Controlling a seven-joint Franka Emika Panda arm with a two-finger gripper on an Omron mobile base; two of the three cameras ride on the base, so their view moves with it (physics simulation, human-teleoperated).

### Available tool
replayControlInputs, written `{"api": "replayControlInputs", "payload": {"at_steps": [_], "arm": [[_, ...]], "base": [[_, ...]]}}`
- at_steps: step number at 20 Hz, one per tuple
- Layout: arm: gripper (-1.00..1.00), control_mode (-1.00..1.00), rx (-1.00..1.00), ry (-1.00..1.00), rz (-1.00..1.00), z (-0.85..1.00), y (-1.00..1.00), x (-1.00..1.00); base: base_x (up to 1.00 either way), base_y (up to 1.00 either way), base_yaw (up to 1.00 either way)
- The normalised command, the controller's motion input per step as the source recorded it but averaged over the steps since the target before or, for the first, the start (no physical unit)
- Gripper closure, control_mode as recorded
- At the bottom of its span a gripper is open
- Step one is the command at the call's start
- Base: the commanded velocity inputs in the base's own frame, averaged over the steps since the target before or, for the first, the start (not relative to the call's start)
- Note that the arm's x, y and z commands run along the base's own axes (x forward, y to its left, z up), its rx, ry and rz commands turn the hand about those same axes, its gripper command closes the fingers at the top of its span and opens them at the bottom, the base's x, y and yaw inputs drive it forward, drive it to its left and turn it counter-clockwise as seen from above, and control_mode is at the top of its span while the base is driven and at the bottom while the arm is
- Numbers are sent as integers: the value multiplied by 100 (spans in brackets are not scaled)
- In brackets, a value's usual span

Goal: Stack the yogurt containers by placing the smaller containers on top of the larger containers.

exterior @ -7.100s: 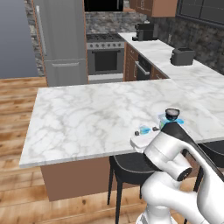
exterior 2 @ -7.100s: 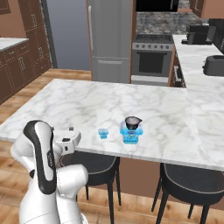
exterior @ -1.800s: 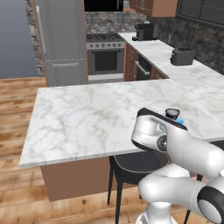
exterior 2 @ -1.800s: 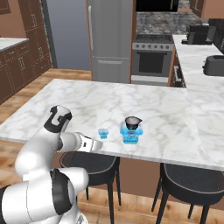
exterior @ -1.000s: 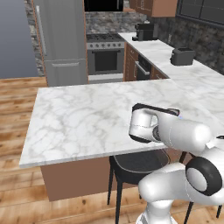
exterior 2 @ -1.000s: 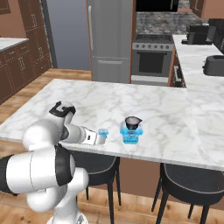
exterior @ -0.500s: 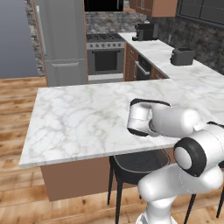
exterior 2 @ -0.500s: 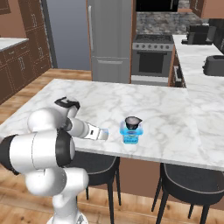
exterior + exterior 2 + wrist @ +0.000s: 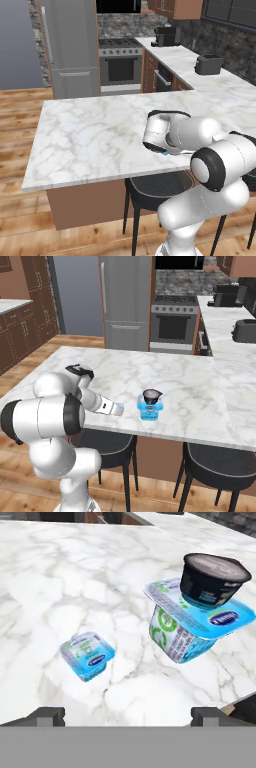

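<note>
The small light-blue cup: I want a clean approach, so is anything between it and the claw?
Nothing visible. The small light-blue cup sits alone on the marble counter, bare marble before the open claw.

The left base view looked forward and down from behind the arm (image 9: 200, 150), which rose at lower right, across the marble counter (image 9: 100, 135) toward the stove (image 9: 120, 65). The right base view faced the same counter (image 9: 180, 381) and stove (image 9: 172, 318) from the other side, arm (image 9: 55, 416) at lower left. Both shared the counter, stove and fridge (image 9: 70, 45). The hand view sat close above the counter (image 9: 75, 572), looking obliquely down at the tub (image 9: 185, 632), the dark cup (image 9: 212, 579) and the small cup (image 9: 87, 654).
</note>
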Motion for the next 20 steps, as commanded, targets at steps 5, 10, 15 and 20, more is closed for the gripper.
{"api": "replayControlInputs", "payload": {"at_steps": [5, 10, 15, 20], "arm": [[-100, -100, 0, 6, -7, 0, 0, 14], [-100, -100, 0, 4, -6, 0, 0, 25], [-100, -100, 0, 10, -5, -4, 0, 25], [-100, -100, 0, 9, -3, -3, 0, 22]], "base": [[0, 0, 0], [0, 0, 0], [0, 0, 0], [0, 0, 0]]}}
